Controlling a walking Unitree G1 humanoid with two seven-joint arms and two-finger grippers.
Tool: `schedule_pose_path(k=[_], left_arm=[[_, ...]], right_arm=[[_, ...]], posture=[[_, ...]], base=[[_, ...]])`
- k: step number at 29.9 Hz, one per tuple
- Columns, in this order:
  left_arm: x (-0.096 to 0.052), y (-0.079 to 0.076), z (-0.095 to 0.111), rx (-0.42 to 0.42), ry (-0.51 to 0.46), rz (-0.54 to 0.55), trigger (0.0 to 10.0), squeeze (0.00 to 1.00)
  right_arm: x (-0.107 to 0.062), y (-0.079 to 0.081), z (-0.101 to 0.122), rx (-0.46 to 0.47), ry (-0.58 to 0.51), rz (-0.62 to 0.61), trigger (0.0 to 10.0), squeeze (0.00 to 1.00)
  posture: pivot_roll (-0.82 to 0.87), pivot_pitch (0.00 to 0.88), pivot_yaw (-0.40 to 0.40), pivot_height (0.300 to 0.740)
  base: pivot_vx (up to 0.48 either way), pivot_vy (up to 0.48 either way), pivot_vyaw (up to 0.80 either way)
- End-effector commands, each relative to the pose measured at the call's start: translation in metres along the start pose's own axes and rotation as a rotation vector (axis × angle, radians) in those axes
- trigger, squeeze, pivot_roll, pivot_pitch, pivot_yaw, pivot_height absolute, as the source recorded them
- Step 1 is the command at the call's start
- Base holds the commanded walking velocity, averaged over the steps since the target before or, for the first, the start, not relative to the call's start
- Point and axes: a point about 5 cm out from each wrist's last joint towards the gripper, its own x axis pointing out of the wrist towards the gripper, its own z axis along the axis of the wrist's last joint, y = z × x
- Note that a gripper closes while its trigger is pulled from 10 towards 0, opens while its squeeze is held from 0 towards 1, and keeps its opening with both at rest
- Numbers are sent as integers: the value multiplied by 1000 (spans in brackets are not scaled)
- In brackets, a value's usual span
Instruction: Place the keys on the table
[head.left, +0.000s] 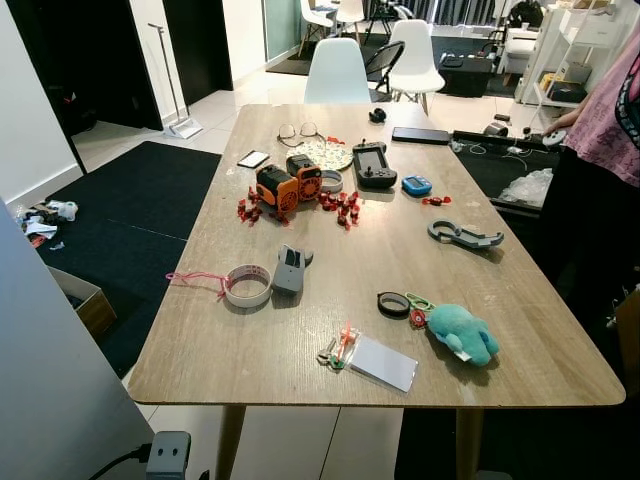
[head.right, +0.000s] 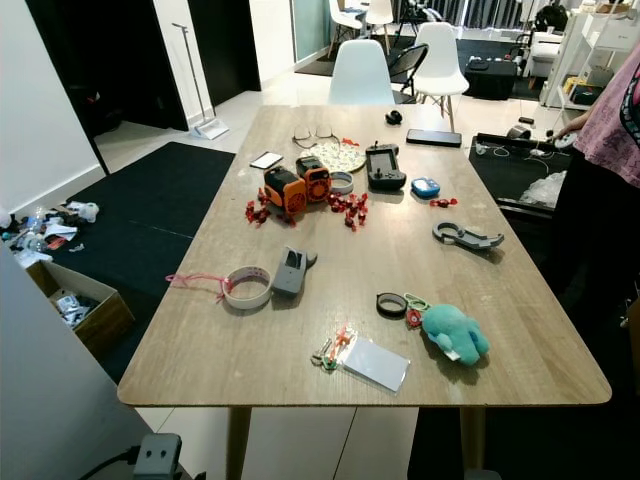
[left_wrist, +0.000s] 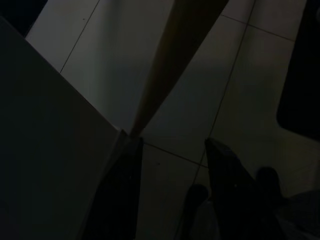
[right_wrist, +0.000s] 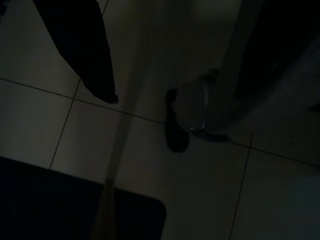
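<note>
Lying on the wooden table (head.left: 200, 350) near its front edge, the keys (head.left: 337, 352) are already down, just beside a clear card holder (head.left: 383, 363). Going from left to right, there is a tape roll (head.left: 248, 285) with a pink string, then a grey gadget (head.left: 289, 270), then the keys, then a black ring (head.left: 393, 303) and a blue plush toy (head.left: 463, 333). The keys point away from the front edge, with the long side running front to back, tipped a bit. The left gripper (left_wrist: 172, 170) hangs low by the floor with its fingers apart and empty. The right gripper (right_wrist: 95, 55) hangs low too, and I cannot tell if it is open or closed. The keys sit above both, about in the middle, so neither arm looks nearer. A person (head.left: 600, 140) stands at the right side.
</note>
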Motion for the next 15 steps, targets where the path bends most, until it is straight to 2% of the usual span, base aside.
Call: schedule_pose_path(k=[1,3,15], left_arm=[[-1,1,-3,14,25,-9,10000,0],[0,1,-4,17,39,-14,10000,0],[-1,2,-6,2,57,-6,10000,0]], right_arm=[[1,3,-1,3,6,3,10000,0],[3,14,2,36,10,13,10000,0],[4,18,-1,58,32,0,10000,0]], posture=[[50,47,3,740],[42,51,4,740],[40,49,4,740]], base=[[0,0,0],[0,0,0],[0,0,0]])
